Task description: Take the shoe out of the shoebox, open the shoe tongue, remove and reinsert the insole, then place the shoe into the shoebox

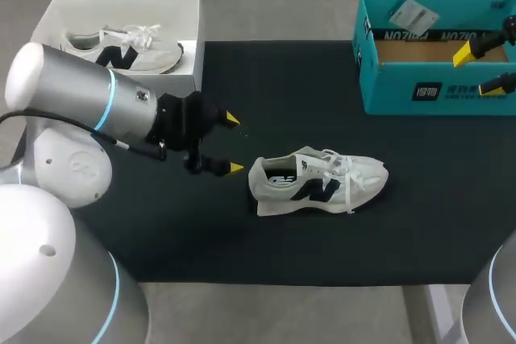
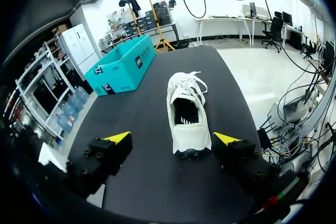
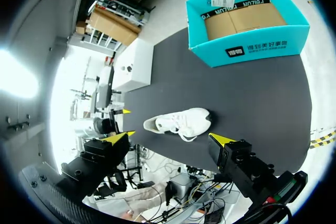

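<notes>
The left arm (image 1: 72,106) is silver-grey with a blue ring. The left gripper (image 1: 234,143) and right gripper (image 1: 476,70) are black, yellow-tipped.

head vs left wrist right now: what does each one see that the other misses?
Head view only: the white box with a second shoe inside it. Left wrist view only: a look from the heel end straight into the shoe's opening, with the heel between the left gripper's open fingers, nearer one of them. Both: the shoe lying on the black mat, the teal box and the left gripper's yellow tips.
</notes>
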`<move>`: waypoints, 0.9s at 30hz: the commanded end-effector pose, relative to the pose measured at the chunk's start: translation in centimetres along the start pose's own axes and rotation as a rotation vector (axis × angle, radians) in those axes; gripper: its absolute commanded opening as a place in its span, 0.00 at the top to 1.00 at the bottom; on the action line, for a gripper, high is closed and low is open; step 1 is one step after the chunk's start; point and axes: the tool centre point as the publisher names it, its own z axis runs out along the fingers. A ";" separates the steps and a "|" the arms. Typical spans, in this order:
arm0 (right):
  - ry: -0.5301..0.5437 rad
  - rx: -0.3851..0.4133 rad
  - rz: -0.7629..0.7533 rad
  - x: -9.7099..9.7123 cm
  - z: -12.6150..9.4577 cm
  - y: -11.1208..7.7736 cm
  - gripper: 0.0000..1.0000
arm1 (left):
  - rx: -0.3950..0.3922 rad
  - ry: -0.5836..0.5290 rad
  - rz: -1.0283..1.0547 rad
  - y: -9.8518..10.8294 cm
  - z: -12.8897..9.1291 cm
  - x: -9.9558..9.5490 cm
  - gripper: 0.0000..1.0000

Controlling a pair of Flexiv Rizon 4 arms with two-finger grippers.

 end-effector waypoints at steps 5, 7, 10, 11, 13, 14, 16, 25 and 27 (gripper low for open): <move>-0.002 0.000 0.002 0.0 0.0 0.0 0.00 | 0.064 -0.008 -0.024 -0.1 0.3 0.8 0.00; -0.002 0.000 0.002 0.0 0.0 0.0 0.00 | 0.102 0.028 -0.058 0.5 0.3 0.9 0.00; -0.002 0.000 0.002 0.0 0.0 0.0 0.00 | 0.121 0.093 -0.069 1.7 0.5 1.3 0.00; -0.002 0.000 0.002 0.0 0.0 0.0 0.00 | 0.134 0.106 -0.076 2.1 0.6 1.5 0.00; -0.002 0.000 0.002 0.0 0.0 0.0 0.00 | 0.154 0.141 -0.079 2.8 0.8 1.7 0.00; -0.002 0.000 0.002 0.0 0.0 0.0 0.00 | 0.166 0.158 -0.073 3.2 0.8 1.9 0.00; -0.002 0.000 0.002 0.0 0.0 0.0 0.00 | 0.178 0.183 -0.086 4.0 1.1 1.9 0.00; -0.002 0.000 0.002 0.0 0.0 0.0 0.00 | 0.129 0.198 -0.125 4.5 1.7 2.1 0.00; -0.002 0.000 0.002 0.0 0.0 0.0 0.00 | 0.129 0.198 -0.125 4.5 1.7 2.1 0.00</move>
